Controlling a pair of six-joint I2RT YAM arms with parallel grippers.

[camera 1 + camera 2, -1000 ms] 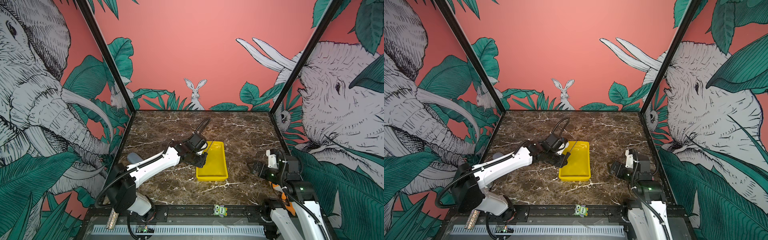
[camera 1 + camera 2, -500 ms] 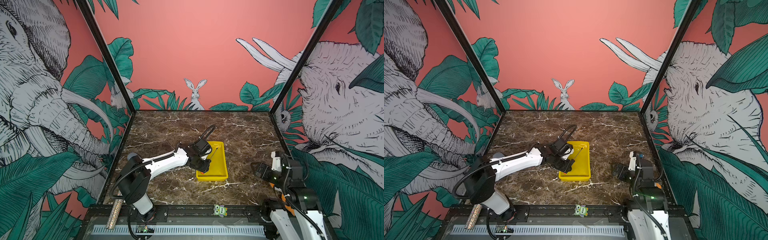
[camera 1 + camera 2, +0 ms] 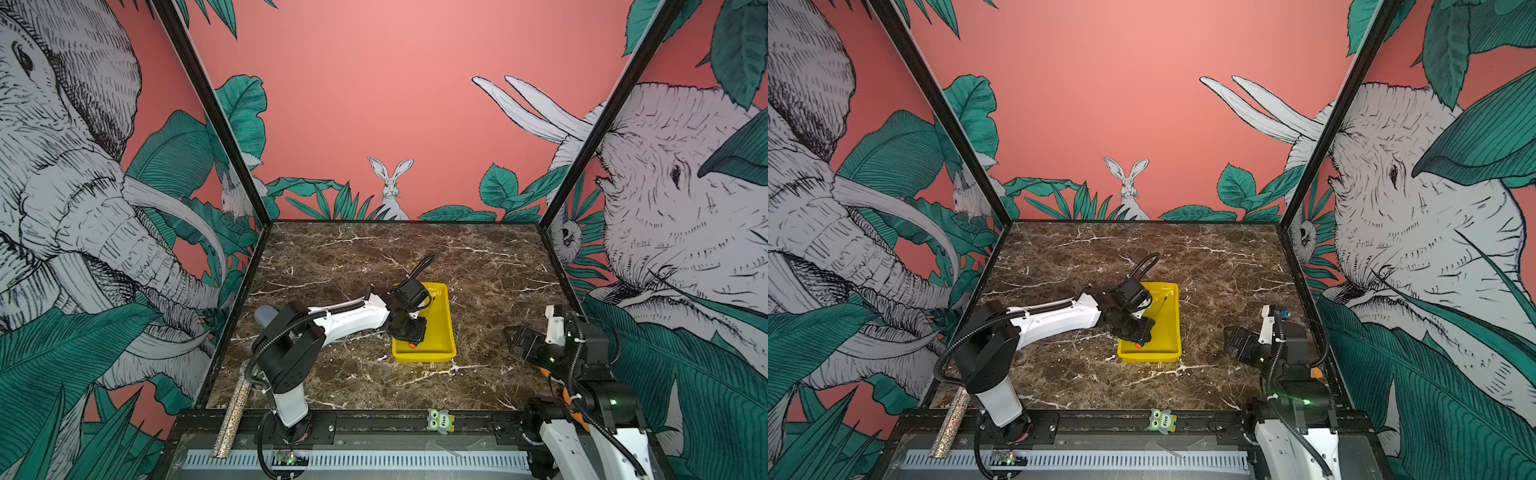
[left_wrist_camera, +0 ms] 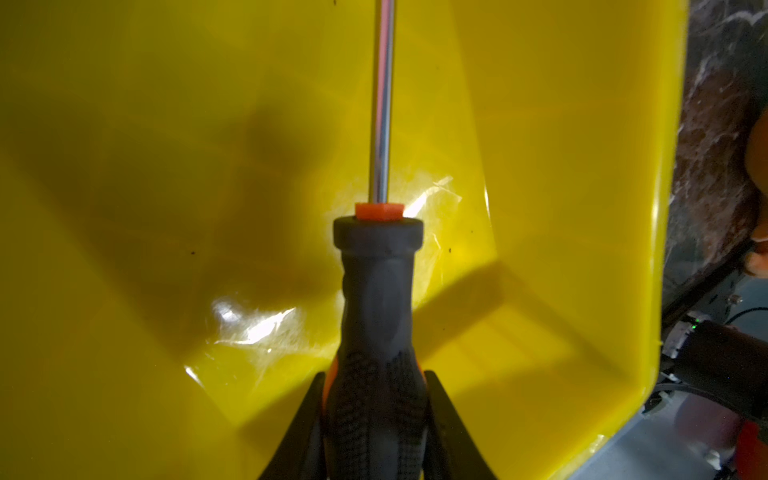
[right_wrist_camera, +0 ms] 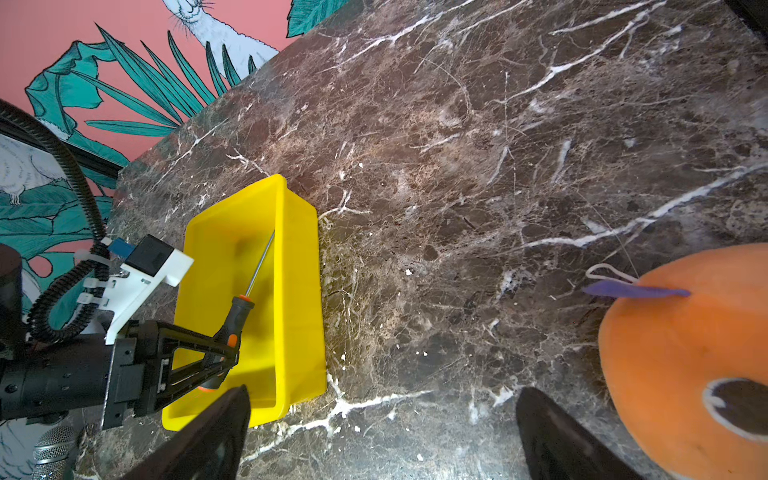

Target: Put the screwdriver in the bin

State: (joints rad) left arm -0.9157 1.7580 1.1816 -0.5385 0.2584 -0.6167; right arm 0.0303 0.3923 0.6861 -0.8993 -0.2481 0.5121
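the screwdriver (image 4: pixel 380 316) is slim. its handle is dark grey-black, with a dotted grip texture at the thick end, a smooth narrow waist and a wider collar. a small orange ring sits on the collar where the thin bright metal shaft comes out. an orange stripe shows on the side of the handle, and both top views show an orange end cap.

the left tool (image 4: pixel 374 378) pinches the textured part of the handle, one black finger pressed on each side.

the screwdriver is held inside the bin (image 3: pixel 424 356), a shallow bright yellow tray with sloping walls and a rim. the bin sits near the middle of the marble tabletop (image 3: pixel 332 257), its long sides running 12 to 6 o'clock. in both top views the shaft points to about 1 o'clock, toward the bin's far right corner. the orange cap lies at the 7 o'clock end, close to the near wall. i cannot tell whether any part touches the bin's floor.

the left arm reaches in from 9 o'clock, over the bin's left rim.

the right tool (image 5: pixel 383 390) hangs at the bin's 3 o'clock, well apart from it, its fingers spread wide over bare tabletop. a rounded orange thing (image 5: pixel 685 353) with a purple tag lies just beside it.

a small owl figure (image 3: pixel 440 420) sits on the frame at the tabletop's 6 o'clock edge.
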